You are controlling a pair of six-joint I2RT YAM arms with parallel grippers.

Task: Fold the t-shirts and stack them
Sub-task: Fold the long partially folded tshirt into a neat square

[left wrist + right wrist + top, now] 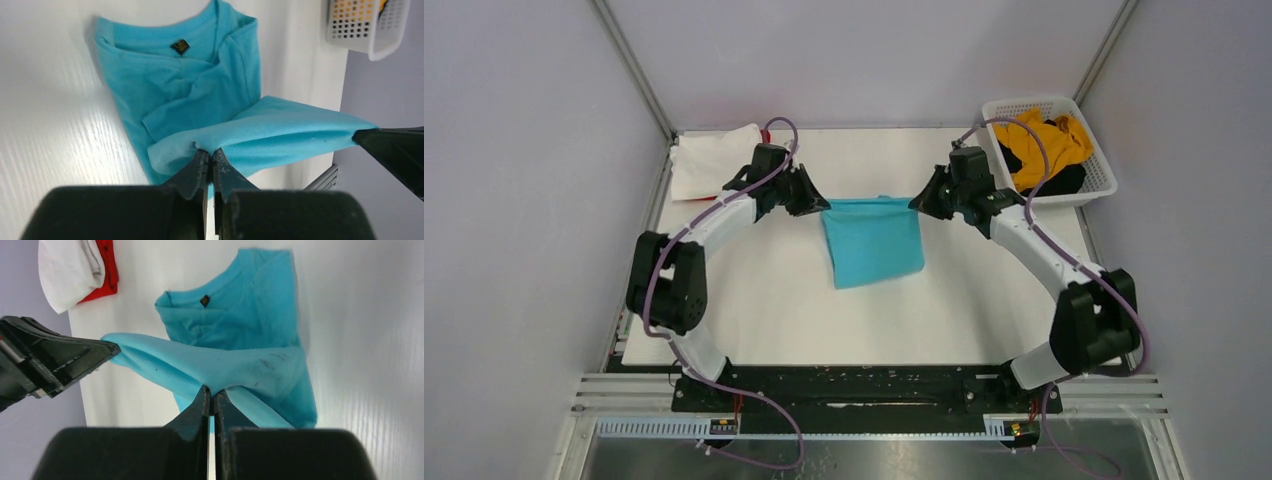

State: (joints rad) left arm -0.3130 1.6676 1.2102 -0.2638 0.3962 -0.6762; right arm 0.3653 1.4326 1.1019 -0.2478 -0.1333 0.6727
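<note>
Overhead view of a white table (pixel 774 310) with two robot arms rising from the bottom of the frame and curving inward. At the centre, a turquoise t-shirt (pixel 874 245) is partly folded. Its top edge is stretched between the left gripper (pixel 821 205) and the right gripper (pixel 916 203), each clamped on one upper corner. In the upper left lies a folded white t-shirt (pixel 709 160). In the upper right stands a white lattice basket (pixel 1074 192) holding two crumpled shirts – a mustard-yellow t-shirt (pixel 1049 145) over a black t-shirt (pixel 1064 180).
</note>
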